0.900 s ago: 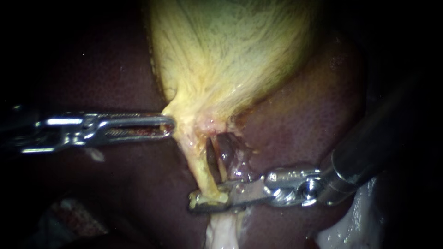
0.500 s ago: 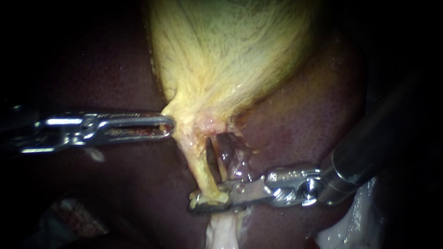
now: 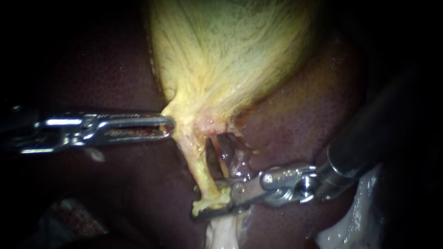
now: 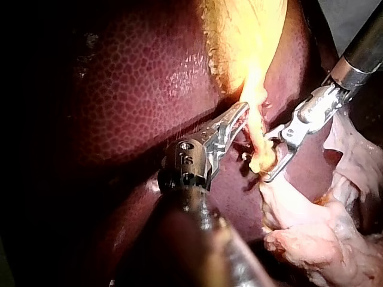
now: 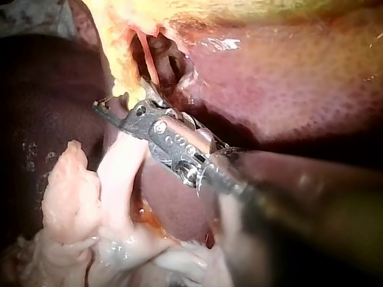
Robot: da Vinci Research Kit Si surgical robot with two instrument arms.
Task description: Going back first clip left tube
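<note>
Left instrument (image 3: 168, 126): unchanged against the tissue since 0.9 s ago. Its shaft lies level from the left and its jaws are closed on the yellow fold at the neck of the gallbladder (image 3: 230, 55). The left wrist view confirms this, with tissue pinched between both jaws. The liver (image 3: 106, 184) lies dark beneath the shaft. Left tube (image 3: 199, 167): a yellow strand running down from the neck, same position as before. Its lower end sits between the jaws of the right instrument (image 3: 197, 203). I cannot make out a clip on it. A darker tube (image 3: 228, 154) lies just to its right, separated from it by a narrow gap. Pale tissue (image 3: 221, 233) lies just below the jaws. Right instrument: changed. Its wrist has shifted slightly up and left, and the jaws now tilt downward toward their tips. The jaws stand wider apart than 0.5 s ago; a gap shows, with the tube end lying in it. Its shaft enters from the right, sloping down to the wrist over the liver.
</note>
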